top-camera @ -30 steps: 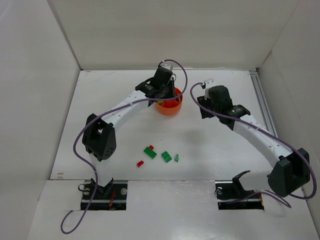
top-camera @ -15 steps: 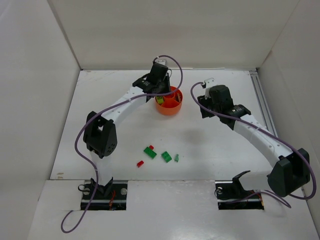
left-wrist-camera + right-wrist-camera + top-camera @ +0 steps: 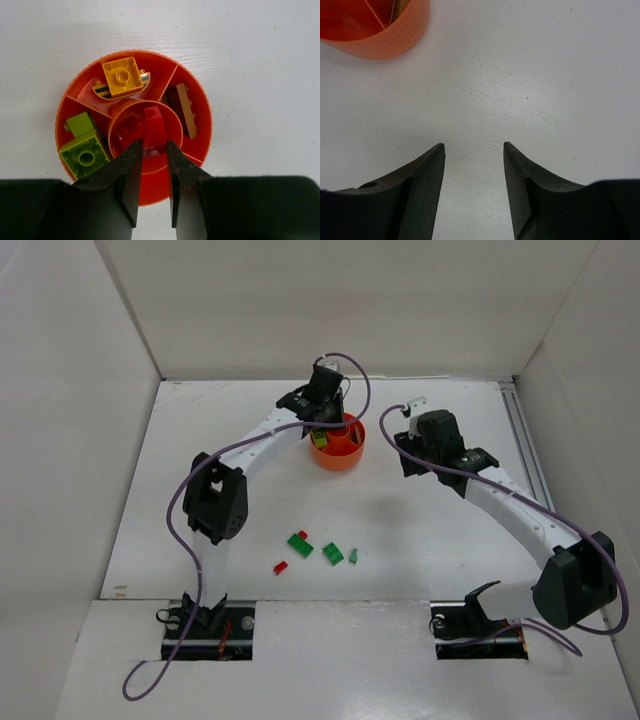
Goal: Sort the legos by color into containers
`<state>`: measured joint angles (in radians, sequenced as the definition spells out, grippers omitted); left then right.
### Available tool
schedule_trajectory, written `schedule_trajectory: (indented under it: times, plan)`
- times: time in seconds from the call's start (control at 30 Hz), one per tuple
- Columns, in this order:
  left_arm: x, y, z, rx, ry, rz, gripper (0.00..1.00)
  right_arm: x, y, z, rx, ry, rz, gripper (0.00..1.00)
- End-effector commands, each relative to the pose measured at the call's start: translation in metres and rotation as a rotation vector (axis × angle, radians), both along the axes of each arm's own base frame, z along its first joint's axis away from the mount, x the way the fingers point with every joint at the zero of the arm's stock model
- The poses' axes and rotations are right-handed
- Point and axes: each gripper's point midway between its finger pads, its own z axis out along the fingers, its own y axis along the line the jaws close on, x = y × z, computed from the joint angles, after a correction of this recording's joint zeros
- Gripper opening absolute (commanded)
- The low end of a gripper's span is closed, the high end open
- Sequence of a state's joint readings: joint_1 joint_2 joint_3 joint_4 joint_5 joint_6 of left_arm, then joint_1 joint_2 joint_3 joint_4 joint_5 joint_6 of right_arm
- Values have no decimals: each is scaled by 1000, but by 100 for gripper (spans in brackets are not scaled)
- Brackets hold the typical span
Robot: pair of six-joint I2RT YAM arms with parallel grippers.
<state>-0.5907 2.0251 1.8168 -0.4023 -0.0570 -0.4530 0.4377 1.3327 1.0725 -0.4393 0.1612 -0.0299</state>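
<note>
By the far edge: pinching red brick (image 3: 155,126) over dish (image 3: 206,107) with left gripper (image 3: 155,150).
Could tip into a wrong-colour cell if let go off-centre or tilted. Idling beside with right gripper (image 3: 474,147) spread wide.

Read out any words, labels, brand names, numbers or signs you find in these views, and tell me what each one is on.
No text can be read in any view.
The studs on the yellow brick and the lime brick in the orange dish show no legible mark.
The striped piece under the yellow brick has black bars, not letters.
The red brick held by the left gripper is plain.
</note>
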Motion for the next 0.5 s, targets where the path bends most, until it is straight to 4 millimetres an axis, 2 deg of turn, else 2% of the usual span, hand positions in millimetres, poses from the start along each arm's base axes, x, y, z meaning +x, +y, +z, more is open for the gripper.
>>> schedule_trajectory:
  times: [0.0, 0.2, 0.27, 0.47]
  plan:
    - [14, 2, 24, -10, -58, 16, 19, 13, 4, 18, 28, -65, 1, 56]
    - [14, 1, 24, -9, -57, 3, 39, 15, 8, 19, 31, -62, 21, 56]
    - [13, 2, 29, -14, -65, 3, 42, 14, 9, 18, 37, -60, 30, 56]
    - [7, 2, 43, -39, -82, -10, 42, 14, 11, 18, 35, -59, 43, 56]
